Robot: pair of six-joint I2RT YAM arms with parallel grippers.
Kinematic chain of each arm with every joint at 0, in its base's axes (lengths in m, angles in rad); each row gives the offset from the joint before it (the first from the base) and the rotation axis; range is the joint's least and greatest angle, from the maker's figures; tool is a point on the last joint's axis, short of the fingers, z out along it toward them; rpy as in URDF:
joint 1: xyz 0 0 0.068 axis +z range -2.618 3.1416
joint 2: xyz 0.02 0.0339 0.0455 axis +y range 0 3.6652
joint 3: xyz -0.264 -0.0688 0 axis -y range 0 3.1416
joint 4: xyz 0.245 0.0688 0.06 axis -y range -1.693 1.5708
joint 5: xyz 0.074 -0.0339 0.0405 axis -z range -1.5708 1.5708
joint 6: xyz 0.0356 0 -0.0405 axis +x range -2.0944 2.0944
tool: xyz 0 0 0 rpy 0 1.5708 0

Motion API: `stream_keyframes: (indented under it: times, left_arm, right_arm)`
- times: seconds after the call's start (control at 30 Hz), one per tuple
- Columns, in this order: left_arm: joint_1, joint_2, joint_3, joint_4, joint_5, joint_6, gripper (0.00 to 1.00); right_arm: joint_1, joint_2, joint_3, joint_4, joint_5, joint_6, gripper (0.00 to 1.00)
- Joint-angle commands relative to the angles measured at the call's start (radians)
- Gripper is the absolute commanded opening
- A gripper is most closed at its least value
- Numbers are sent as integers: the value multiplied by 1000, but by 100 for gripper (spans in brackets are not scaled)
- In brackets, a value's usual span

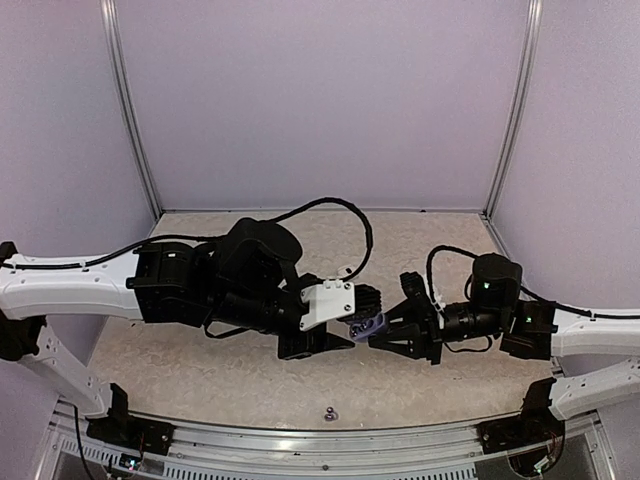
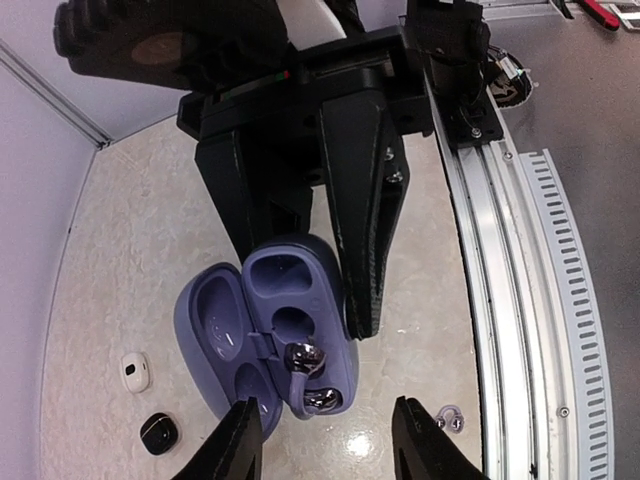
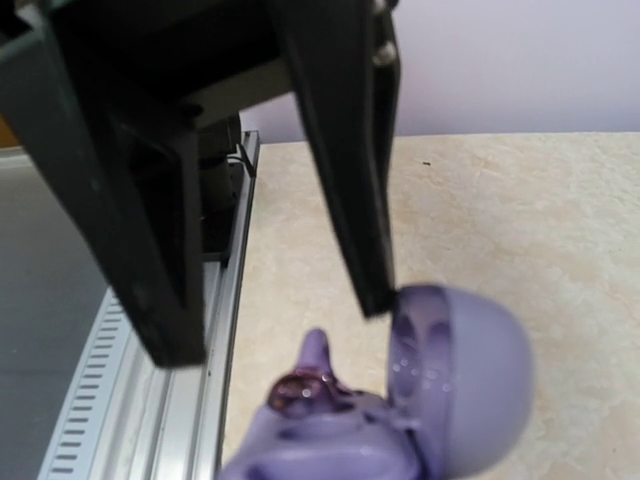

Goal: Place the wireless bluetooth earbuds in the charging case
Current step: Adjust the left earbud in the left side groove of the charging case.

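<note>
Gripping the purple charging case (image 2: 290,290) is the right pincer (image 3: 278,330), closed on it: one finger flat along the body's side, the other behind it. Case is off the worktop (image 1: 450,240), lid swung open, held near front centre between the two arms. One earbud sits in the body's wells, shiny end showing. Left pincer (image 2: 325,402) is open with nothing in it, fingertips either side of the case's lower end. Can't tell whether the tip by the lid touches it.

Edges: aluminium rail (image 2: 500,300) runs along the near edge, close to where the pincers meet. One loose silvery earbud (image 1: 328,412) lies on the worktop near that rail, below the case in the top view. Small white piece (image 2: 135,370) and small black piece (image 2: 158,430) lie near each other on the lid's side, apart from the case. Both are too small to identify.

Room: worktop behind both arms runs back to the rear wall (image 1: 320,100). Side walls close in left and right, with upright posts (image 1: 512,110) at the rear corners.

Surface: beige, speckled, glossy, glare patch under the case. Walls plain pale lilac.
</note>
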Motion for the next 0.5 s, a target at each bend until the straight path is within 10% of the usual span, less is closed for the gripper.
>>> stream_keyframes:
  times: [0.0,0.17,0.33,0.47]
  left_arm:
    - [-7,-60,-32,124,-63,0,46]
    - [-6,-128,-91,226,-107,-72,53]
    - [12,-238,-213,434,-165,-269,98]
    - [74,-322,-302,600,-121,-514,99]
  right_arm:
    - [19,-25,2,30,-11,8,0]
    - [18,-45,-9,47,62,-3,0]
    - [19,-67,-7,102,144,-40,0]
    - [19,-87,5,132,181,-83,0]
